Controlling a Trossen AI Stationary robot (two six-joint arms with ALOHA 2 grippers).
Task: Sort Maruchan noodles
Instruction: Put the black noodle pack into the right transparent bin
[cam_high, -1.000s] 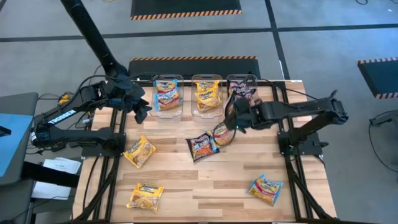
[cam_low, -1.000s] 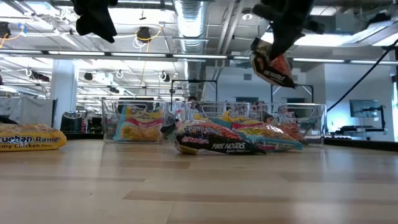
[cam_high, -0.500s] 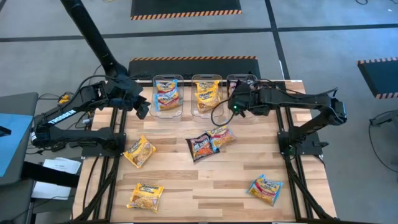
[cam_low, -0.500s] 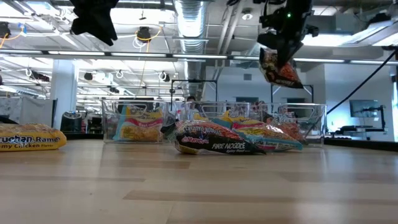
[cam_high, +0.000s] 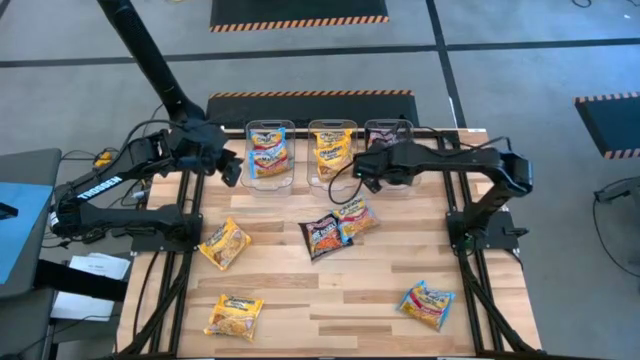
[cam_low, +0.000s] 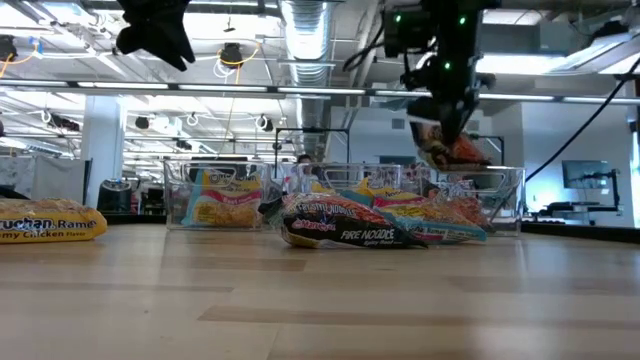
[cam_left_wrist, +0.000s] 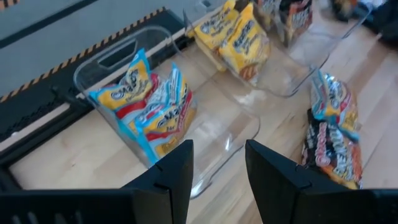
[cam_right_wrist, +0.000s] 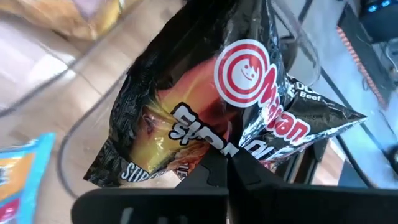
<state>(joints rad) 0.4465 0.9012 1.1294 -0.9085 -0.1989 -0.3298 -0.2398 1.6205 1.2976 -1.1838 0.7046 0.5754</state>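
Note:
Three clear bins stand in a row at the far side: blue-pink packets in the left bin (cam_high: 266, 150), yellow ones in the middle bin (cam_high: 332, 150), dark ones in the right bin (cam_high: 391, 140). My right gripper (cam_high: 366, 171) is shut on a dark maroon-black packet (cam_right_wrist: 199, 112) over the near side of the right bin. My left gripper (cam_high: 229, 170) hovers open beside the left bin (cam_left_wrist: 118, 62), touching nothing. On the table lie two yellow packets (cam_high: 224, 243) (cam_high: 234, 315), a dark packet (cam_high: 321, 236) overlapping a blue-pink one (cam_high: 356, 216), and another blue-pink one (cam_high: 428, 304). My right gripper pinches the dark packet by its body between the two fingers. In the low view the packet (cam_low: 449, 150) hangs tilted below the fingers, lifted clear of the table, with its lower end about level with the bin's rim.
The bins' walls (cam_low: 500, 190) stand upright along the far side. Black frame rails (cam_high: 170, 215) run along both table sides. Bare wood shows in the near middle of the table (cam_high: 330, 300).
My right gripper has carried the dark packet from above the loose packets in the table's middle toward the far edge, to the right bin, staying shut on it. The packet hangs lower in the low view than before. My left gripper has kept nearly still.

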